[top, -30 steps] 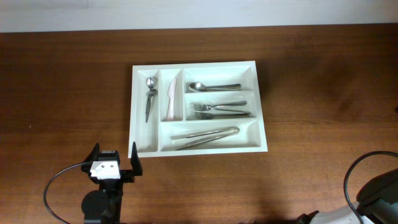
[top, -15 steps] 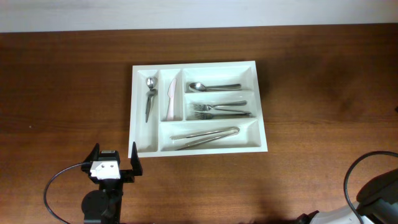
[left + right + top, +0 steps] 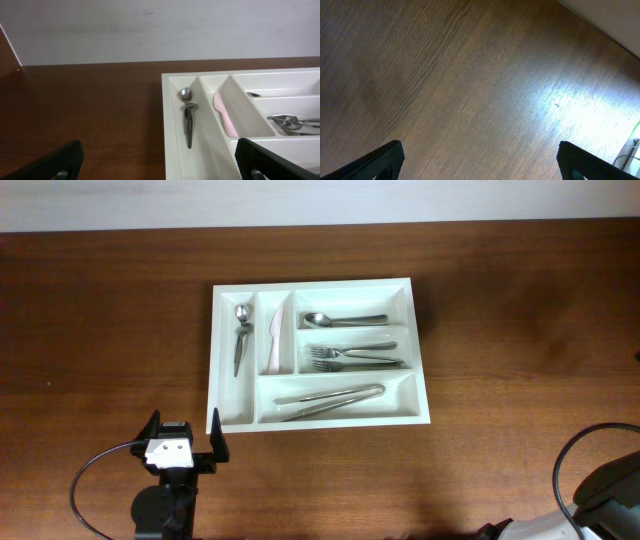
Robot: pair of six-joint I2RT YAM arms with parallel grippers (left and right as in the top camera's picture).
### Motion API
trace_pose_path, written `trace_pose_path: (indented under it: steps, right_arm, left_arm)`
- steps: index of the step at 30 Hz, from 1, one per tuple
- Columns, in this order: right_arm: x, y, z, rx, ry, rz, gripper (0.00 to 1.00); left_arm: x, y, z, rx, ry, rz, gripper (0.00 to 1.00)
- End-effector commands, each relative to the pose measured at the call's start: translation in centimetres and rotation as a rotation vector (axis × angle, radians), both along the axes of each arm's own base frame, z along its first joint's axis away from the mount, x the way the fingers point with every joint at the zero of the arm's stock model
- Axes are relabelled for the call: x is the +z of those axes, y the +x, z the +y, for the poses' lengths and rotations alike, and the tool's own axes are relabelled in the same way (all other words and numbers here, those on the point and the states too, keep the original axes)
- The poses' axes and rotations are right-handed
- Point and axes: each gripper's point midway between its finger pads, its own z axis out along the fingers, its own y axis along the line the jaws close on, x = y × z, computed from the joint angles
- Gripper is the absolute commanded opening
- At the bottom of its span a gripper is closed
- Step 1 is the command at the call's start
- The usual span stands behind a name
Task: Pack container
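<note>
The container [image 3: 421, 360] is a white five-compartment cutlery tray at the table's middle. Its two upright compartments hold a grey-handled spoon [image 3: 240, 338] and a pink knife [image 3: 274, 338]. The long ones hold a spoon [image 3: 343, 320], forks [image 3: 352, 357] and metal tongs [image 3: 330, 399]. My left gripper [image 3: 185, 437] is open and empty, just in front of the tray's near left corner. The left wrist view shows the tray's rim [image 3: 170, 125], the grey-handled spoon [image 3: 188, 120] and the pink knife [image 3: 223, 116] between the open fingers [image 3: 160, 162]. My right gripper [image 3: 480, 160] is open over bare wood.
The right arm's wrist and cable [image 3: 600, 480] sit at the bottom right corner of the overhead view. A pale wall edge [image 3: 320, 200] runs along the far side of the brown wooden table [image 3: 520, 310].
</note>
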Motion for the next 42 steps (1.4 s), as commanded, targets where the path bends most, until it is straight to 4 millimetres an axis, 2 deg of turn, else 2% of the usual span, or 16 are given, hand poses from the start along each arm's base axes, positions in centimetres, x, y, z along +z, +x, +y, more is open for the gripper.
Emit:
trace_pose_path:
  steps: [1, 5, 8, 14, 18, 22, 27, 31, 35, 42]
  right_arm:
    - [-0.3, -0.2, 0.0, -0.006, 0.003, 0.008, 0.99]
    - [-0.2, -0.2, 0.0, -0.006, 0.001, 0.007, 0.99]
    - [0.8, -0.2, -0.1, -0.006, -0.023, -0.017, 0.99]
    - [6.7, 3.0, 2.5, 0.099, -0.149, -0.251, 0.99]
    - [10.9, 5.1, 6.3, 0.206, -0.298, -0.432, 0.99]
    - [14.6, 5.6, 12.3, 0.337, -0.401, -0.617, 0.99]
    - [18.6, 3.6, 20.2, 0.507, -0.463, -0.831, 0.99]
    - [20.5, 0.2, 25.0, 0.611, -0.479, -0.978, 0.99]
    - [21.4, -3.0, 27.5, 0.664, -0.507, -1.113, 0.99]
    - [21.1, -5.7, 30.9, 0.785, -0.531, -1.369, 0.98]
  left_arm:
    - [-0.1, 0.0, 0.1, 0.000, 0.018, -0.007, 0.99]
    - [-0.1, 0.0, 0.1, 0.000, 0.018, -0.007, 0.99]
    - [-0.1, 0.0, 0.1, 0.000, 0.018, -0.007, 0.99]
    - [-0.1, 0.0, 0.1, 0.000, 0.018, -0.007, 0.99]
    - [-0.1, 0.0, 0.1, 0.000, 0.018, -0.007, 0.99]
    - [-0.1, 0.0, 0.1, 0.000, 0.018, -0.007, 0.99]
    - [-0.1, 0.0, 0.1, 0.000, 0.018, -0.007, 0.99]
    - [-0.1, 0.0, 0.1, 0.000, 0.018, -0.007, 0.99]
    - [-0.1, 0.0, 0.1, 0.000, 0.018, -0.007, 0.99]
    - [-0.1, 0.0, 0.1, 0.000, 0.018, -0.007, 0.99]
